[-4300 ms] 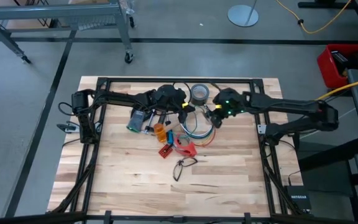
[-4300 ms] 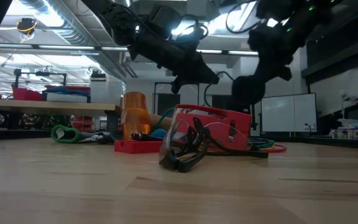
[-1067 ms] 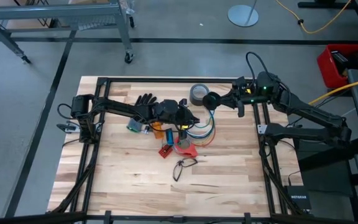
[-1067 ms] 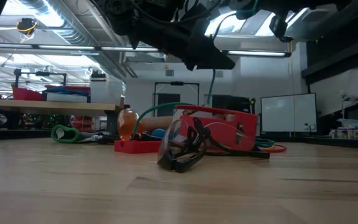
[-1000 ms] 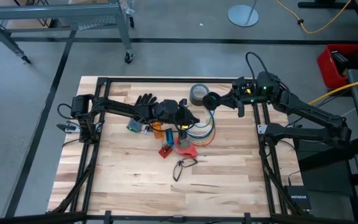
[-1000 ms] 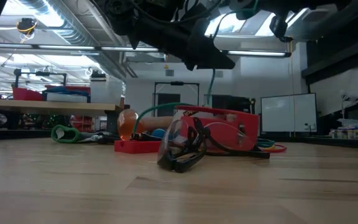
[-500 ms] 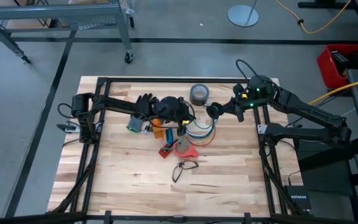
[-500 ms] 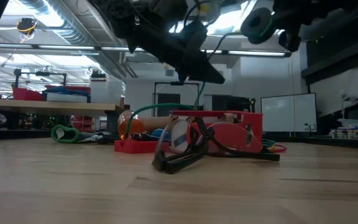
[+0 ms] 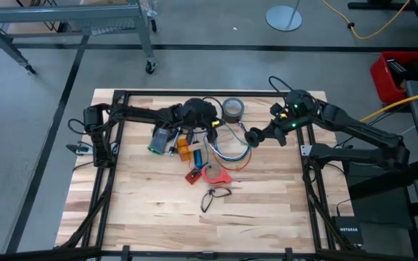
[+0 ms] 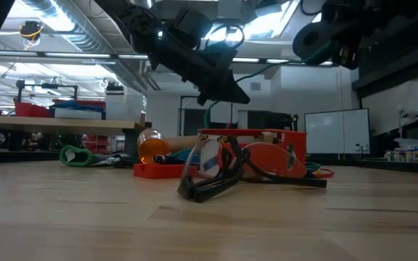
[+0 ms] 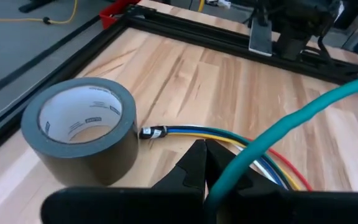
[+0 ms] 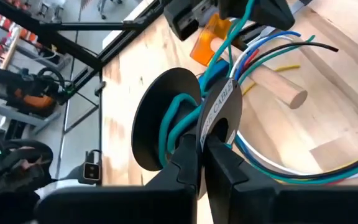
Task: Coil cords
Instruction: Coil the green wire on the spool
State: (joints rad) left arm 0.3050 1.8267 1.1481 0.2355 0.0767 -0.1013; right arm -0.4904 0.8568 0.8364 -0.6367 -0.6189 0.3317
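A loose loop of thin cords [image 9: 229, 152], blue, white, yellow and red, lies on the table's far middle; it also shows in the left wrist view [image 11: 241, 140]. A teal cord [image 10: 210, 112] runs from a black spool [image 12: 166, 118] to my left gripper [image 9: 210, 133], which is shut on it above the loop, beside the tape roll. My right gripper [image 9: 256, 135] is to the right of the loop, shut on the spool [image 9: 253, 136], which is held above the table. My left gripper pinches the teal cord [image 11: 244, 163] between its two shut fingers, coming slanting down from the table's left. The cord leaves the fingers toward the spool, clear of the table. A further stretch hangs below the gripper [image 10: 210, 116]. My right gripper pinches the edge of the spool's labelled flange [image 12: 215, 121] between its two fingers, slanting down from the table's right. The spool is lifted clear and tilted, with teal cord [image 12: 178, 121] wound on its core.
A grey duct tape roll [image 9: 232, 109] stands at the far edge. Safety glasses [image 9: 212, 196], a red plastic piece [image 9: 215, 172], orange parts [image 9: 186, 151], a wooden dowel [image 12: 281, 90] and a grey-green tool [image 9: 160, 140] lie around the loop. A black frame [image 9: 194, 94] borders the table.
My left gripper has stayed in nearly the same place, only turning a little. My right gripper has risen and lifted the spool higher above the table. The red piece and the glasses have shifted a little on the table.
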